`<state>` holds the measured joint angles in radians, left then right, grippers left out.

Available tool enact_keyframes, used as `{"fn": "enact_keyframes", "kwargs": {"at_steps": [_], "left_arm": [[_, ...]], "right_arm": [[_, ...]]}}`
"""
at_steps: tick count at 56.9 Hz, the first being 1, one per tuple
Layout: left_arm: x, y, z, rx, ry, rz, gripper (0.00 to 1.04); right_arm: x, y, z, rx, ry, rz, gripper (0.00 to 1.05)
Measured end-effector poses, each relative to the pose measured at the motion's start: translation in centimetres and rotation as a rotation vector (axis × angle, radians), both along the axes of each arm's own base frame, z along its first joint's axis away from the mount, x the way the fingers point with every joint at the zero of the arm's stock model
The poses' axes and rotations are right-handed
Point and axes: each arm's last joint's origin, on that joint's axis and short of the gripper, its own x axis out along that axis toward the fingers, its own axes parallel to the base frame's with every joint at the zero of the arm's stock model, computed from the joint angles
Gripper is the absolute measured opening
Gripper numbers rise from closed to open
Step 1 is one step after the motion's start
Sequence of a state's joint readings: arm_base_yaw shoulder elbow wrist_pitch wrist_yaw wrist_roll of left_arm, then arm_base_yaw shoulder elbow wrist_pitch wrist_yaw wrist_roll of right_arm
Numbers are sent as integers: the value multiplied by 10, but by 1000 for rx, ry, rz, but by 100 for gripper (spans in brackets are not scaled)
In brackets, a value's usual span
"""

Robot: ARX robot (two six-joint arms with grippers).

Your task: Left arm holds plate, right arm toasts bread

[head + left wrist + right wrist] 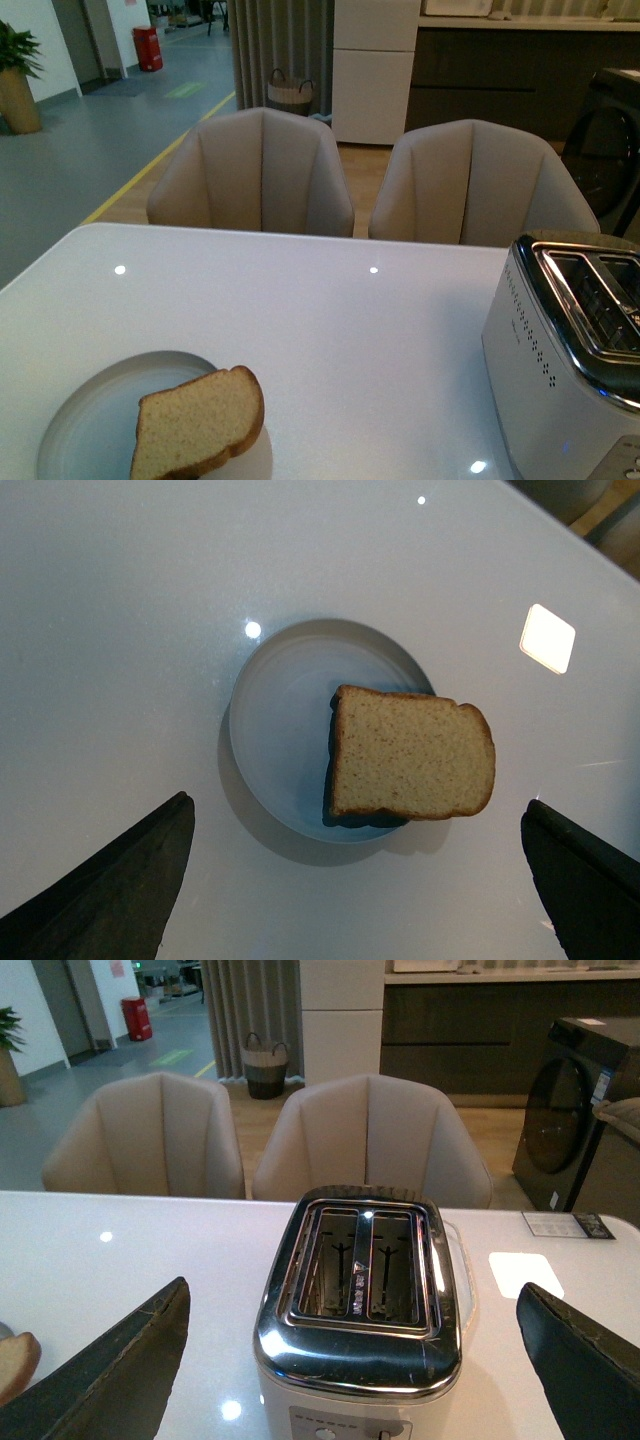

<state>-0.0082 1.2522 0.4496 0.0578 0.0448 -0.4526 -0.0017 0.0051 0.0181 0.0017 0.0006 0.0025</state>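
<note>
1. Fingers [110, 880] of the left gripper [357, 805] stand spread wide, holding nothing, and hover over the plate [280, 720].
2. Right gripper [352, 1288] is likewise spread and holds nothing; it faces the toaster [360, 1300], whose two slots open upward.
3. Bread [410, 755] lies on the plate with one side overhanging the rim, touched by neither gripper.
4. Plate sits at the near left of the white counter [330, 320]; the toaster stands at the near right, well apart from it.
5. Two beige chairs [255, 170] stand behind the counter.
</note>
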Motion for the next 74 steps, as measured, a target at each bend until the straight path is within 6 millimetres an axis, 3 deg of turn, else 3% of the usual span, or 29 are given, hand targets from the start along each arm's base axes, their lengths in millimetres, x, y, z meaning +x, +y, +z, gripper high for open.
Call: {"fn": "enact_keyframes", "kwargs": {"at_steps": [17,33,51,68,74], "left_arm": [[54,-8,-39,-67,178,119,97],[101,-7,-93,-166,290,240,97],[115,-2,-132,-204,390,365,97],[120,5,-146,-160,415,420,97],[123,6,-159,-130,455,424,97]], "right_arm": [[0,0,0,0,0,0,96],[0,0,0,0,0,0,96],[0,0,0,0,0,0,96],[0,0,0,0,0,0,96],[0,0,0,0,0,0,96]]}}
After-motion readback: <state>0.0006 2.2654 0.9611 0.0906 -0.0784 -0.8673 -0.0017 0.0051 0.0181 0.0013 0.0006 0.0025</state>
